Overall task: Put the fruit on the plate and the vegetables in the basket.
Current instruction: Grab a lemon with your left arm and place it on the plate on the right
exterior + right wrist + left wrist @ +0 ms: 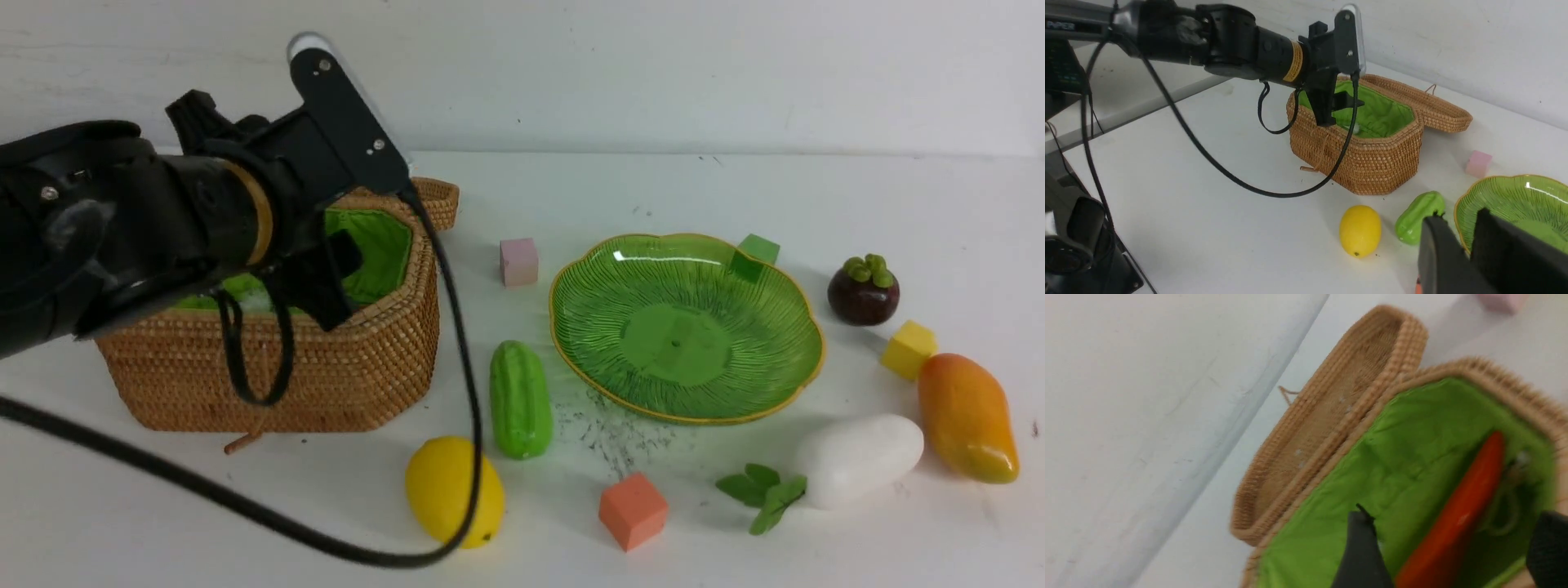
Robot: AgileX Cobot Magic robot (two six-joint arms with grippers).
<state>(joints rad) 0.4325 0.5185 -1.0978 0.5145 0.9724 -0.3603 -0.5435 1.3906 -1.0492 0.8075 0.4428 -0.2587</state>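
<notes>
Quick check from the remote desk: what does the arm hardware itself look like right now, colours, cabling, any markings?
The left arm is matte black with rounded joint housings and a yellow-gold band near the wrist. A black camera bracket with a silver-white top sits above the left end effector, whose fingers are flat and black. Loose black cables loop off it. Of the right end effector, only black fingers show.

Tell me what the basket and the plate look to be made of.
Basket: woven wicker, matte tan, with coiled rows showing and a bright green cloth lining that creases. Plate: probably translucent green glass or clear plastic, glossy; highlights glint on its ribs, and a thin yellow rim runs round it.
</notes>
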